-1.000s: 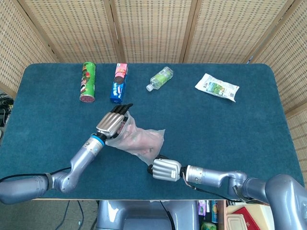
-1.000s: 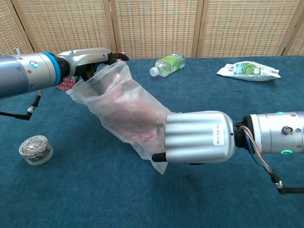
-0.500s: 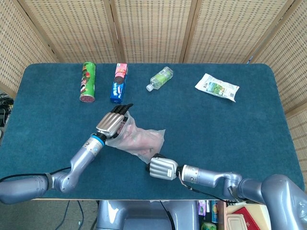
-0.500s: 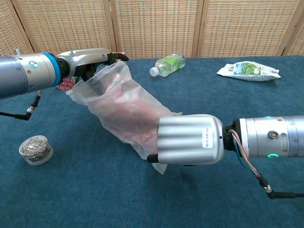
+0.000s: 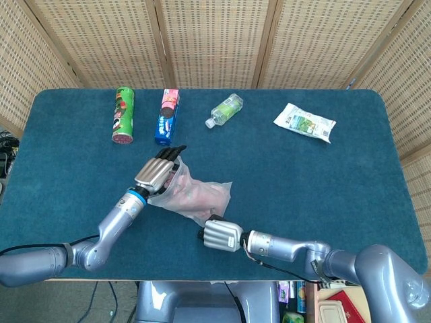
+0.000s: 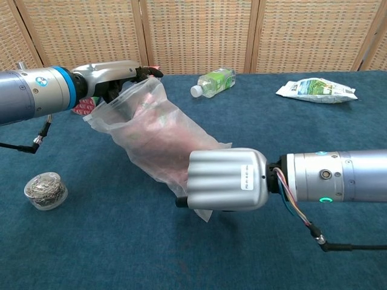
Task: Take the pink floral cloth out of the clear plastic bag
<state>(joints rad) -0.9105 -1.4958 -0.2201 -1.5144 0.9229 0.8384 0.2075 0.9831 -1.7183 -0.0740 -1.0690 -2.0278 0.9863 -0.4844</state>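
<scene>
**Two hands on the bag**

The clear plastic bag (image 6: 158, 140) lies on the blue table (image 5: 303, 175). Its long side slants from its open mouth, up near the left hand (image 6: 115, 78), down to the right hand (image 6: 227, 180). The pink floral cloth (image 6: 163, 130) is inside the bag. The left hand pinches the bag's open edge and holds it up. The right hand covers the bag's low corner; I cannot tell if it grips. The writing on the far snack packs is too small to read.

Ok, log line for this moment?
left hand: holds bag mouth | right hand: at bag bottom, grip hidden | clear plastic bag: on table, mouth held up | pink floral cloth: inside
</scene>
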